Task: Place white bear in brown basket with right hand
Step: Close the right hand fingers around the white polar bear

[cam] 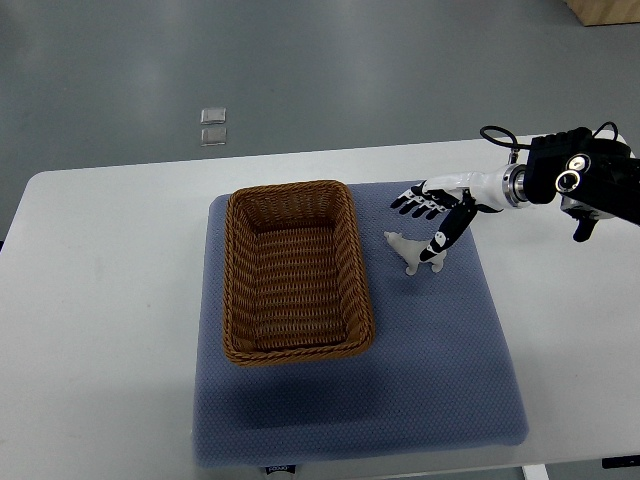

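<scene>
A small white bear [408, 251] lies on the blue mat [440, 340], just right of the brown wicker basket [234, 290]. The basket is empty and sits on the mat's left half. My right hand [432, 222] comes in from the right edge and hovers over the bear. Its fingers [415, 205] are spread above the toy and its thumb reaches down beside the toy's right end. Nothing is gripped. The left arm does not show.
The mat lies on a white table [100, 300] whose far edge runs along the top and near edge along the bottom. Two small clear squares [213, 127] lie on the grey floor beyond the table. A wooden piece [605, 10] shows at the top right corner.
</scene>
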{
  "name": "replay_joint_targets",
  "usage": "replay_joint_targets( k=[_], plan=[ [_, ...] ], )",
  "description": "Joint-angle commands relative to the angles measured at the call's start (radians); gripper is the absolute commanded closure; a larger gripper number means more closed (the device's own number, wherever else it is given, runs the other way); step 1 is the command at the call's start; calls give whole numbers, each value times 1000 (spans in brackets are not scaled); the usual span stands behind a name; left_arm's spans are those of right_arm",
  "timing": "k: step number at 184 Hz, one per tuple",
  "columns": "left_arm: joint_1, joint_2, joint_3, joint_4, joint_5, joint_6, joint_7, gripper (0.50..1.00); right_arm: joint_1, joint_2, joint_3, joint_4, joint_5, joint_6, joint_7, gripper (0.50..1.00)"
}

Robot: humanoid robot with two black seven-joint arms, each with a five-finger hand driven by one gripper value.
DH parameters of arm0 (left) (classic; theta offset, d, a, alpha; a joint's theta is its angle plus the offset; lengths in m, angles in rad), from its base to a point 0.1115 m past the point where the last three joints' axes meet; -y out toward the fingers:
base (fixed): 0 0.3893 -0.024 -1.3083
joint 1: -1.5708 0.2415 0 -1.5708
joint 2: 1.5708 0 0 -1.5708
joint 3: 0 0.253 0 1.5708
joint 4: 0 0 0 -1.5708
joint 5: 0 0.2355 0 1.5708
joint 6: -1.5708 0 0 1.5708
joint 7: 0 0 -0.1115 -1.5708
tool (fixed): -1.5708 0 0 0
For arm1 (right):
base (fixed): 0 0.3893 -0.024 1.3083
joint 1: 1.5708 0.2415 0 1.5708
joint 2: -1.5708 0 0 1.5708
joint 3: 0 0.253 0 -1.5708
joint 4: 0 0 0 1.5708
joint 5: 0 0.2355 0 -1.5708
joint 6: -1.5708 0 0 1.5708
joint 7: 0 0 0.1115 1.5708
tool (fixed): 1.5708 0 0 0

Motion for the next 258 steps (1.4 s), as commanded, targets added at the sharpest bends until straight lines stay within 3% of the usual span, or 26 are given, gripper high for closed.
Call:
replay_joint_targets(
  k=[1,64,97,154,184,258],
  plan=[
    [0,0,0,0,0,0,0,500,-13,0,0,0,-4,-6,9,613],
    [0,0,0,0,0,0,0,500,-39,6,0,5,-29,-30,18,638],
    [0,0,0,0,0,0,0,500,-54,4,0,5,-39,-32,27,681],
    [0,0,-2,0,0,0,0,500,-62,18,0,5,-72,-41,44,854],
    [0,0,-2,2,0,0,0,500,-71,20,0,5,-81,-41,56,997],
    [2,0,-2,2,0,0,0,500,-35,0,3,6,-78,-24,59,1000]
  ],
)
